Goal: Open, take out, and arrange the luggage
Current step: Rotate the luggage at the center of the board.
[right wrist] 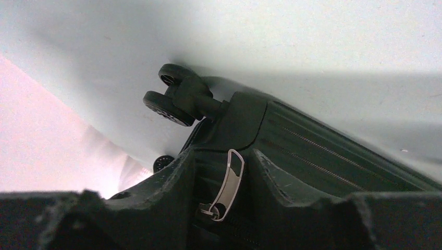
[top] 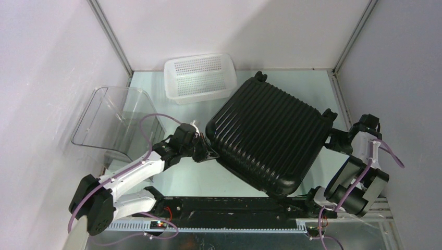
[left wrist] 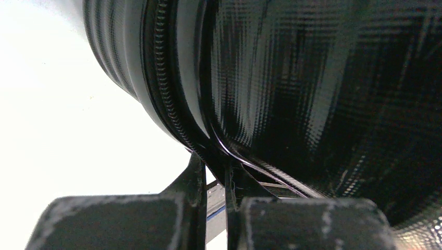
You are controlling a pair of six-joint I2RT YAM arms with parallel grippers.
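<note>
The luggage is a big black ribbed hard-shell case lying closed and askew on the table. My left gripper is at its left corner. In the left wrist view that gripper is shut, its tips pressed to the zipper seam of the luggage; whether they pinch anything I cannot tell. My right gripper is at the right edge, near a wheel. In the right wrist view it stands open around a silver zipper pull on the luggage, with a gap on each side.
A white perforated basket stands at the back, touching the case's far corner. A clear plastic bin sits at the left by the wall. Twin black wheels stick out past the right gripper. Walls close in on three sides.
</note>
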